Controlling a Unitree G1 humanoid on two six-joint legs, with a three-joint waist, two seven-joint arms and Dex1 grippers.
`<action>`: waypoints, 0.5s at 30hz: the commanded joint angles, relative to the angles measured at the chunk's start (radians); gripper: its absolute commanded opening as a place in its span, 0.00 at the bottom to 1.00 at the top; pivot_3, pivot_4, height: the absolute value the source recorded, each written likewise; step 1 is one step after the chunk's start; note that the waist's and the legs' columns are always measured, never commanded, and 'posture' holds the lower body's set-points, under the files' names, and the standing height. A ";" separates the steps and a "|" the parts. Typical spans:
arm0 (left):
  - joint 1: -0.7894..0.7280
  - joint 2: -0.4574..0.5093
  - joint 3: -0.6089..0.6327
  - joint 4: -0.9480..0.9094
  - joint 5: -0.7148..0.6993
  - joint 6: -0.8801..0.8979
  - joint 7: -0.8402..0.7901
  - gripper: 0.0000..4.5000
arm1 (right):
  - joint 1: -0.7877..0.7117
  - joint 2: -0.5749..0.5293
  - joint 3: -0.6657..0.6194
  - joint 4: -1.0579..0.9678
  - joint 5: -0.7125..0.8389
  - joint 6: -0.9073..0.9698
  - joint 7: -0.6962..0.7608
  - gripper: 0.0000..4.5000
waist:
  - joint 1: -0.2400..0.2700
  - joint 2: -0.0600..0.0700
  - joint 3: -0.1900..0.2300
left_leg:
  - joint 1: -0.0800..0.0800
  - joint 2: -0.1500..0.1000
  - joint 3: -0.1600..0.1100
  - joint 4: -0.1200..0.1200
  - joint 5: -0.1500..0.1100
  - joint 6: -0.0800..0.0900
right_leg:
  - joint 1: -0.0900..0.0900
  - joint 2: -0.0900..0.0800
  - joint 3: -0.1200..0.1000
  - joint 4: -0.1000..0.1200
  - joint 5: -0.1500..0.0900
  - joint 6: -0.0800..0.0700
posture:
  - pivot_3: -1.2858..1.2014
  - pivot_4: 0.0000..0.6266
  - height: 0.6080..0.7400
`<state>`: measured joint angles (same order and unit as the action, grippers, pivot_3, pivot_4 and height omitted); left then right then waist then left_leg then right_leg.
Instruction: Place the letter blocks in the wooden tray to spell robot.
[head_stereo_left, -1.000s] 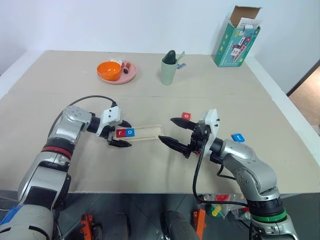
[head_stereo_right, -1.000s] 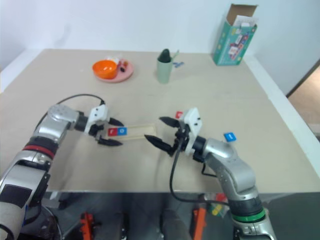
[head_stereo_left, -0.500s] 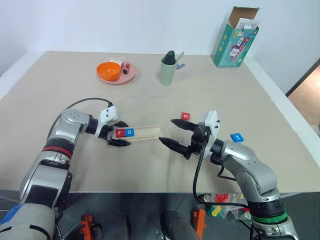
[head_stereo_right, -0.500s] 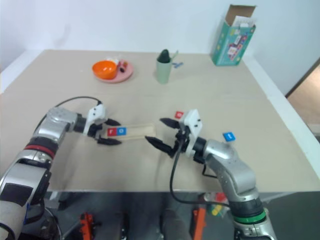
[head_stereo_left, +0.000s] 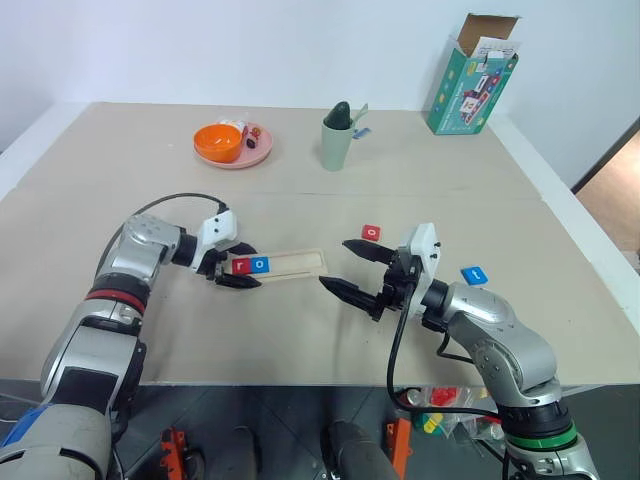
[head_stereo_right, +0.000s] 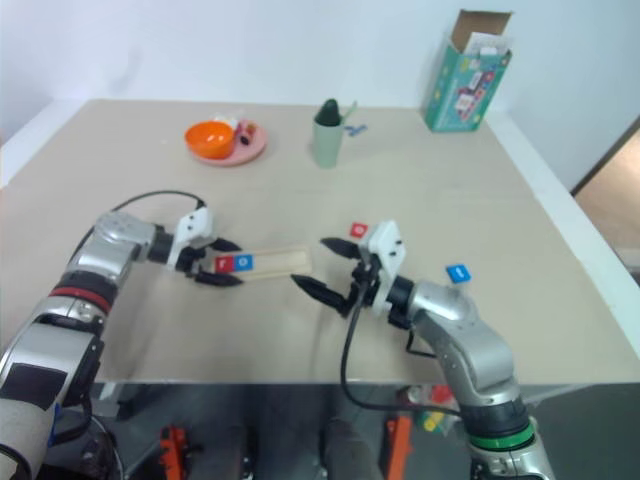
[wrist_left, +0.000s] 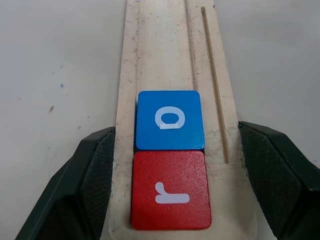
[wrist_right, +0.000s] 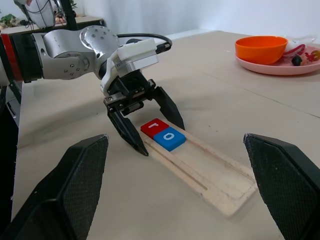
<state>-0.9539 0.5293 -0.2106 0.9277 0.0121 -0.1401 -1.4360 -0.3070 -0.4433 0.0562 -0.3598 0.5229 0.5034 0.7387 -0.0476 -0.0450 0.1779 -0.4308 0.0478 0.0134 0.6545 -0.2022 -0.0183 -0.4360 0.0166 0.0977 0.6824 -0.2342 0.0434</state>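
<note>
- At the wooden tray's (head_stereo_left: 297, 262) left end, the left gripper (head_stereo_left: 249, 266) is clamped across its edges; the right gripper (head_stereo_left: 333, 261) hangs spread wide and empty just off its right end.
- In the tray lie a red r (wrist_left: 170, 190) and a blue o (wrist_left: 170, 120), touching.
- Four letter blocks counted, with one tray: two seated, plus a red block (head_stereo_left: 371, 232) and a blue block (head_stereo_left: 476, 273) right of the tray.
- They are probably light, stiff and thin — best pinched by opposite edges.

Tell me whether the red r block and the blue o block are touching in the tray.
Touching. The left wrist view shows the red r block and the blue o block edge to edge, no gap, in the wooden tray.
</note>
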 joint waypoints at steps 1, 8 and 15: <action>0.014 -0.012 -0.044 -0.110 0.022 0.019 -0.034 0.71 | -0.005 0.001 -0.005 -0.038 0.000 -0.017 -0.003 1.00 | 0.001 0.000 0.000 | 0.000 0.000 0.000 0.000 0.000 0.000 | 0.000 0.000 0.000 0.000 0.000 0.000 | 0.52 0.24 1.00; 0.034 -0.040 -0.084 -0.230 0.042 0.111 -0.005 0.71 | -0.008 0.007 0.002 -0.024 -0.007 -0.028 0.002 1.00 | 0.000 0.000 0.000 | 0.000 0.000 0.000 0.000 0.000 0.000 | 0.000 0.000 0.000 0.000 0.000 0.000 | 0.52 0.24 1.00; 0.035 -0.068 -0.101 -0.285 0.036 0.153 -0.004 0.71 | -0.007 0.018 0.011 -0.022 -0.013 -0.031 0.003 1.00 | 0.000 0.000 0.000 | 0.000 0.000 0.000 0.000 0.000 0.000 | 0.000 0.000 0.000 0.000 0.000 0.000 | 0.52 0.24 1.00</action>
<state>-0.9185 0.4584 -0.2997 0.6754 0.0398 0.0084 -1.4377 -0.3072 -0.4285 0.0747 -0.3590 0.5059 0.4908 0.7391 -0.0472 -0.0450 0.1779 -0.4309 0.0477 0.0130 0.6548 -0.2020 -0.0183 -0.4360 0.0166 0.0978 0.6823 -0.2344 0.0439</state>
